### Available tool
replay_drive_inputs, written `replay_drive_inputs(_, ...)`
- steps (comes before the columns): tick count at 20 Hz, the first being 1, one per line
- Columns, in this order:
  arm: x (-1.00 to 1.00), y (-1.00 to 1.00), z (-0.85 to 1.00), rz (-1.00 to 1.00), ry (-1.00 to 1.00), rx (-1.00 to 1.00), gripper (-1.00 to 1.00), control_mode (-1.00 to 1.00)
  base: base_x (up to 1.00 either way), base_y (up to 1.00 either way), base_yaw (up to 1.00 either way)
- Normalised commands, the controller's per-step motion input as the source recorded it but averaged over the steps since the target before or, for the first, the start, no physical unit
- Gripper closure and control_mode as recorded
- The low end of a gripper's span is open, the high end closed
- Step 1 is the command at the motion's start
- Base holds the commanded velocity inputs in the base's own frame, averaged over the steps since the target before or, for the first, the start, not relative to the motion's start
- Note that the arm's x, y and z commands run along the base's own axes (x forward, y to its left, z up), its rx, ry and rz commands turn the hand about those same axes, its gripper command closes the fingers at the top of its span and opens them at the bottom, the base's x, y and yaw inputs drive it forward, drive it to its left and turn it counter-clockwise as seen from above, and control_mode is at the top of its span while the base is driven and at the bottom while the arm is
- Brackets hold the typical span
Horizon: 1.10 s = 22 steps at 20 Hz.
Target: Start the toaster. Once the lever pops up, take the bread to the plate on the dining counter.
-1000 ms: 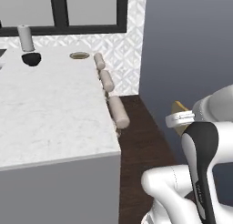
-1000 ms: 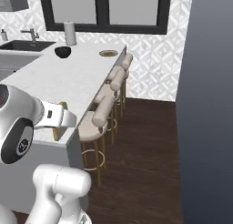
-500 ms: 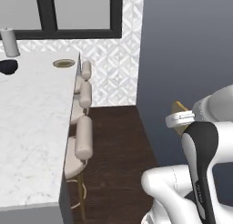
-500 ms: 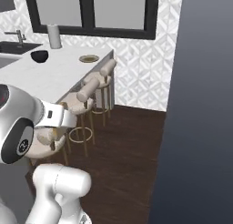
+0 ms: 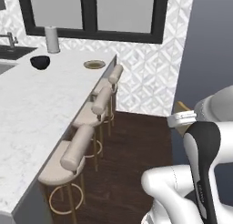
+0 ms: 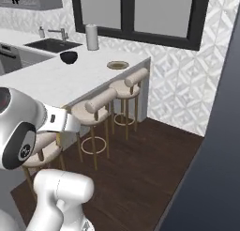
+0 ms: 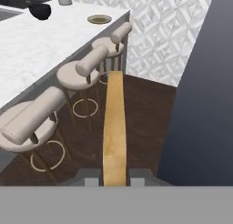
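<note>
My base has swung round, so the desk (image 5: 41, 104) with its stools now runs along my side, which puts the drop-off within reach soon. My hand (image 7: 114, 173) pinches the bread (image 7: 114, 127) edge-on; the plate (image 5: 94, 64) at the desk's far corner and the nearby bowl (image 5: 40, 62) look empty.

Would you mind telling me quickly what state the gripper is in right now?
Gripper: jaws closed on the bread, which sticks out edge-on ahead of the fingertips.
</note>
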Motion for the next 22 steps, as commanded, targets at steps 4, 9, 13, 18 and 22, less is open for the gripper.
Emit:
replay_drive_inputs(4,0.00,0.00,0.00,0.00,0.00,0.00,1.00,1.00,0.51,-0.68,0.61)
replay_drive_inputs(9,0.00,0.00,0.00,0.00,0.00,0.00,1.00,1.00,0.45,-0.66,0.64)
replay_drive_inputs(13,0.00,0.00,0.00,0.00,0.00,0.00,1.00,1.00,0.45,-0.67,0.63)
replay_drive_inputs(18,0.00,0.00,0.00,0.00,0.00,0.00,1.00,1.00,0.42,-0.71,0.62)
replay_drive_inputs(22,0.00,0.00,0.00,0.00,0.00,0.00,1.00,1.00,0.21,-0.99,0.50)
